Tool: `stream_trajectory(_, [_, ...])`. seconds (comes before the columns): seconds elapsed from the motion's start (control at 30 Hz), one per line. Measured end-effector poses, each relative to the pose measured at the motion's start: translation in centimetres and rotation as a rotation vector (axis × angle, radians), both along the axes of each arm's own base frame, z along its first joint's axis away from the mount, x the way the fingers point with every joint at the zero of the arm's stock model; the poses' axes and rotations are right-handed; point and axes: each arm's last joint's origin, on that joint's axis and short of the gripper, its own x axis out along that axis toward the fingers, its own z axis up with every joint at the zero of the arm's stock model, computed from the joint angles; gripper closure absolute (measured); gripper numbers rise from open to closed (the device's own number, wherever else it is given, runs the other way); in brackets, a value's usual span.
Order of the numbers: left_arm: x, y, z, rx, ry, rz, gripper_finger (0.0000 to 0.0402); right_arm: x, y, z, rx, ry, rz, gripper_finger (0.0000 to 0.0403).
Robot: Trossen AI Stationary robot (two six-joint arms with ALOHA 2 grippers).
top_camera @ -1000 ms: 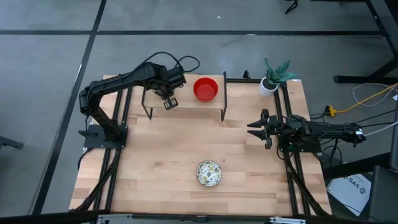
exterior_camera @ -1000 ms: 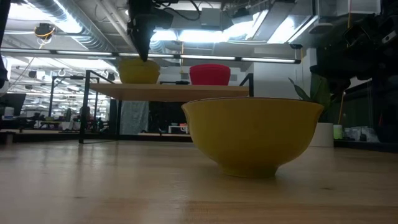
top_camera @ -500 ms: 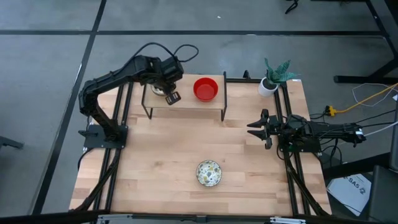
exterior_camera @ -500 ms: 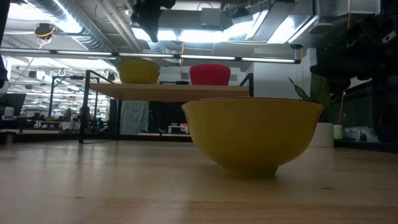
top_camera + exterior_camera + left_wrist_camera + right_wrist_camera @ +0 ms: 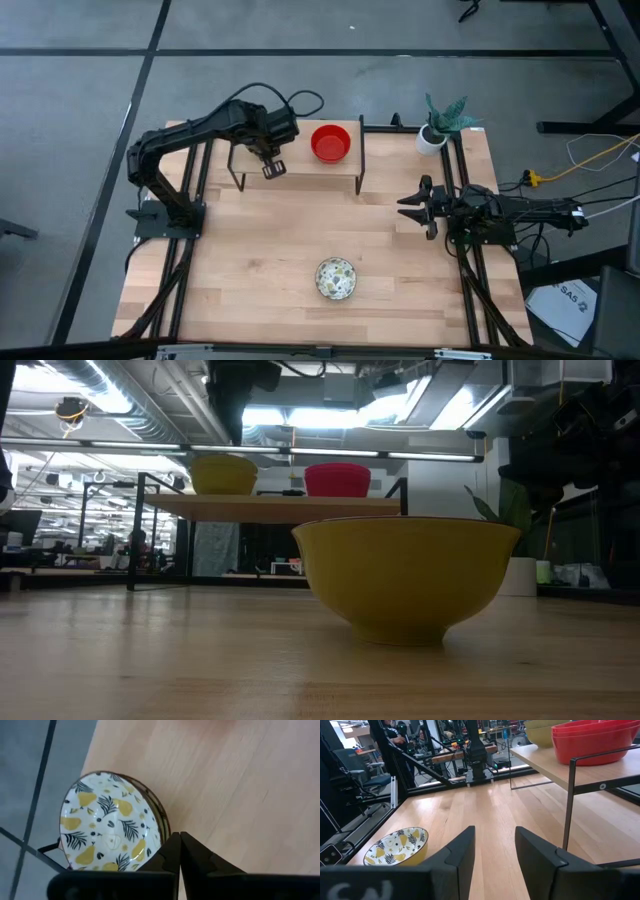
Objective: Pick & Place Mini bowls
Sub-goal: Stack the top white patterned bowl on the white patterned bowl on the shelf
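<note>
Hovering closed and empty, left claw (image 5: 180, 851) above patterned bowl (image 5: 107, 827) on shelf (image 5: 300, 165), red bowls (image 5: 330, 143) beside it; right claw (image 5: 494, 851) part-open, empty, desk bowl (image 5: 396, 846) ahead.

We view the light wooden table (image 5: 260, 250) from overhead; low camera sits level, close to the patterned yellow-sided bowl (image 5: 405, 578), shared with the right wrist view.

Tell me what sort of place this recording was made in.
Most likely a robotics lab or workshop: a wooden table with two mounted arms, exposed ceiling ducts and strip lights, and more benches and equipment in the open room behind.
</note>
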Motion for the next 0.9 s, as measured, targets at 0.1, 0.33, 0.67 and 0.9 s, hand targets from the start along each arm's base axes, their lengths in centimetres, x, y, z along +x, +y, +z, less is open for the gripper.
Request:
stream_trajectory(0.1, [0.0, 0.1, -0.2, -0.001, 0.009, 0.004, 0.0400, 0.0, 0.0, 0.0, 0.000, 0.000, 0.000, 0.0263])
stream_trajectory(0.33, [-0.2, 0.4, -0.9, -0.016, 0.035, 0.004, 0.0400, 0.0, 0.0, 0.0, 0.000, 0.000, 0.000, 0.0263])
stream_trajectory(0.67, [0.1, 0.5, -0.9, -0.016, 0.002, 0.021, 0.0399, 0.0, 0.0, 0.0, 0.000, 0.000, 0.000, 0.0263])
stream_trajectory(0.9, [0.2, 0.4, 0.1, 0.041, -0.050, 0.033, 0.0400, 0.0, 0.0, 0.0, 0.000, 0.000, 0.000, 0.0263])
